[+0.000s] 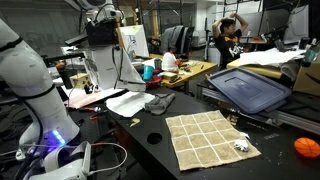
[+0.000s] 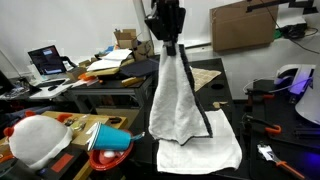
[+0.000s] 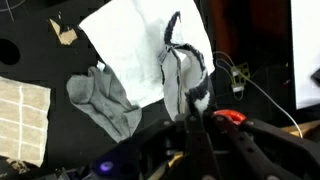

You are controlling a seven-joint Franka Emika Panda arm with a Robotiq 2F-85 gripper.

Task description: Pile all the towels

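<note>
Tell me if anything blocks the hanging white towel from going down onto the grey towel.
Nothing visible does. The white towel hangs from the shut jaws of the gripper over a white sheet. The grey towel lies uncovered at that sheet's edge, with only open air between the two towels.

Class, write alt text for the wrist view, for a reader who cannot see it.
The gripper, shut on the white towel, holds it lifted above a black table. Below lie a flat white sheet, a crumpled grey towel at its edge, and a tan grid-patterned towel at the picture's left edge.
</note>
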